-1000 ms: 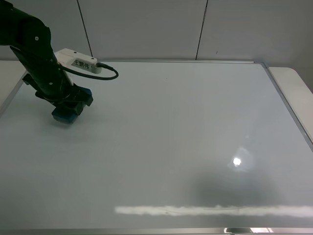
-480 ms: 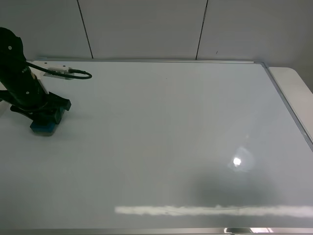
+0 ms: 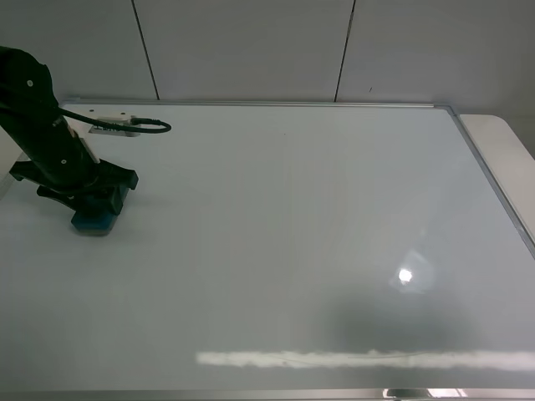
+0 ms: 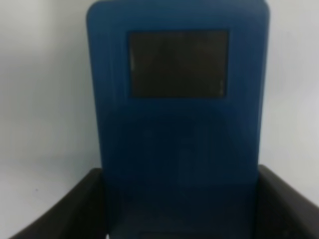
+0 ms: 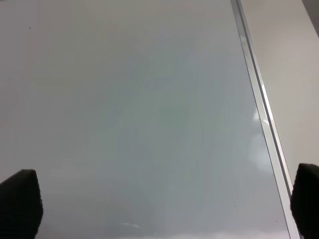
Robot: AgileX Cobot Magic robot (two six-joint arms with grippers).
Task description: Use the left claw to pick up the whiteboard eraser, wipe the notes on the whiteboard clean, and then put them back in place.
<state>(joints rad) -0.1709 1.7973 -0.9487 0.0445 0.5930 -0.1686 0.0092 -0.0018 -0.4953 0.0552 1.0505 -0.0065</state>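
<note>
left claw (image 4: pixel 182 214): the two black fingers (image 4: pixel 75 209) stand one on each long side of the whiteboard eraser (image 4: pixel 179 124) and are clamped against it. the eraser's near end sits between the fingers; its far end, bearing one dark square patch (image 4: pixel 178 63), projects beyond the fingertips. the left wrist view is blurred, so finer contact detail cannot be read.

in the exterior high view the left claw (image 3: pixel 96 209) is at the left edge of the frame, about mid-height. the whiteboard eraser (image 3: pixel 94 223) shows as a teal-blue block directly beneath the fingers, low against the whiteboard (image 3: pixel 292 234), near the board's left side. whether the felt presses on the surface cannot be told.

arm pose: the black arm (image 3: pixel 42 125) descends from the upper left of the frame and slopes down toward the right to the claw. a white module (image 3: pixel 104 123) lies behind the wrist, and a black cable (image 3: pixel 155 127) runs out of it to the right.

right gripper (image 5: pixel 162 204): its black fingertips (image 5: pixel 20 201) appear at opposite sides of the right wrist view, wide apart, with nothing between them. bare whiteboard (image 5: pixel 139 109) and its silver frame (image 5: pixel 259 109) lie beyond them.

surroundings: a white table (image 3: pixel 501 150) lies outside the frame at the right of the exterior high view. a bright glare spot (image 3: pixel 405 276) marks the lower right of the board.
</note>
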